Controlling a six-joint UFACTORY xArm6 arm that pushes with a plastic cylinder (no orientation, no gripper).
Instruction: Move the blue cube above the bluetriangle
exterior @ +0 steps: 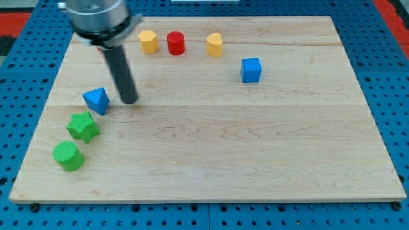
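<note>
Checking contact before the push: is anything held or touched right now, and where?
Nothing held. My tip stands just right of the blue triangle, apart from it.

We see bright, even light from overhead on the wooden board (255, 147), with only small soft shadows under the blocks. The arm's metal collar (99, 16) at the upper left is motion-blurred; the rest looks fairly sharp, without glare.

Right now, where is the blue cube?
The blue cube sits in the board's upper right part, just right of and below the yellow heart, far right of my tip and the blue triangle.
</note>
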